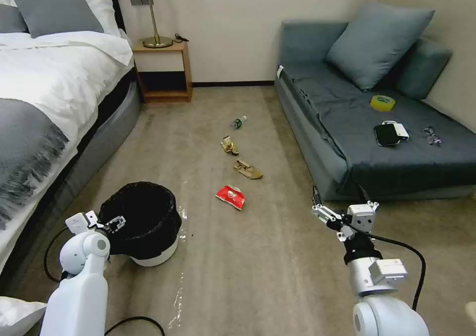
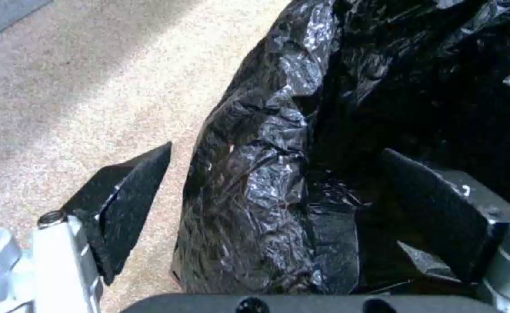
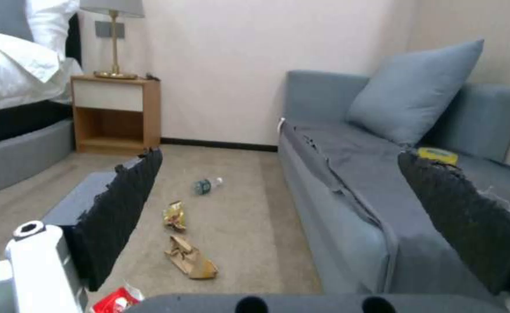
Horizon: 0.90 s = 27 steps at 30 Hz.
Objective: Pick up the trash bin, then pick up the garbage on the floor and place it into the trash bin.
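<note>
The trash bin [image 1: 148, 212], white-based and lined with a crinkled black bag, stands on the carpet at near left. My left gripper [image 1: 115, 223] is open at its near rim. In the left wrist view one finger [image 2: 130, 195] is outside the bag's rim [image 2: 255, 174] and the other finger [image 2: 435, 204] is inside. The garbage lies in a row mid-floor: red-white packet [image 1: 230, 197], tan wrapper [image 1: 248, 169], gold wrapper [image 1: 229, 145], small bottle [image 1: 238, 122]. My right gripper [image 1: 320, 208] hovers open and empty near the sofa corner, facing the bottle [image 3: 207, 184] and wrappers [image 3: 190, 258].
A bed [image 1: 44, 102] runs along the left and a grey sofa [image 1: 347, 142] along the right, holding a yellow tape roll [image 1: 383, 102], a black phone [image 1: 386, 134] and glasses [image 1: 431, 135]. A nightstand [image 1: 163, 73] with a lamp stands at the back wall.
</note>
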Available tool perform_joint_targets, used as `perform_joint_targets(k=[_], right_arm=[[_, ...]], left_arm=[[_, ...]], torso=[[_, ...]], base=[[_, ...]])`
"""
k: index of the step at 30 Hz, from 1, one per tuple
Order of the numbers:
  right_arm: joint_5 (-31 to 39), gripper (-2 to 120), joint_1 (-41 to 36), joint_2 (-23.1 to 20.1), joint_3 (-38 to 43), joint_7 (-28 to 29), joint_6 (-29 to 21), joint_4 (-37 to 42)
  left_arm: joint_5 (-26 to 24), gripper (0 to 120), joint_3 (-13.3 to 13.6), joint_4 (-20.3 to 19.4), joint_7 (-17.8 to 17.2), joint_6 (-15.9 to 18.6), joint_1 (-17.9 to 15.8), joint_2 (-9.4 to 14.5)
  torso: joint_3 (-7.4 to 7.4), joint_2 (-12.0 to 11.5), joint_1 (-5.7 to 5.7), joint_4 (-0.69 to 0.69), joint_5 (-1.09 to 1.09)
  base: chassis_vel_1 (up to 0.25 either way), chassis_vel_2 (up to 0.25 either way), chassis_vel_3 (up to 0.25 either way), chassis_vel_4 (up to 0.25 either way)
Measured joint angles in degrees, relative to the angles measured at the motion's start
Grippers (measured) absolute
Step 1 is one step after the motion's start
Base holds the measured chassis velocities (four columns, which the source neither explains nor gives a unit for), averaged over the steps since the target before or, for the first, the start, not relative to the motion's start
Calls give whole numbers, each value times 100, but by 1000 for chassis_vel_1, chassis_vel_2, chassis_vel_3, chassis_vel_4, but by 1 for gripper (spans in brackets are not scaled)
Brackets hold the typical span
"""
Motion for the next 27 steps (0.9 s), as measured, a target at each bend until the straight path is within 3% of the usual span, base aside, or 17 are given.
perform_joint_targets(k=[4, 8, 22, 25, 27], right_arm=[[-1, 100, 26, 0, 2, 10, 14, -28], [-1, 100, 44, 0, 8, 17, 25, -33], [15, 100, 14, 0, 69, 32, 131, -33], [70, 100, -17, -1, 58, 152, 119, 8], [133, 100, -22, -1, 40, 195, 119, 25]], left_arm=[[-22, 85, -1, 29, -2, -4, -7, -11], [-53, 65, 0, 39, -2, -6, -3, -43], [-232, 19, -48, 34, -54, -8, 37, -105], [-315, 4, -89, -15, -89, -2, 66, -117], [-350, 3, -112, -56, -99, 3, 85, -131]], torso=[[0, 0, 0, 0, 1], [-1, 2, 0, 0, 0], [-1, 2, 0, 0, -2], [0, 0, 0, 0, -4], [0, 0, 0, 0, -6]], base=[[0, 0, 0, 0], [0, 0, 0, 0], [0, 0, 0, 0], [0, 0, 0, 0], [0, 0, 0, 0]])
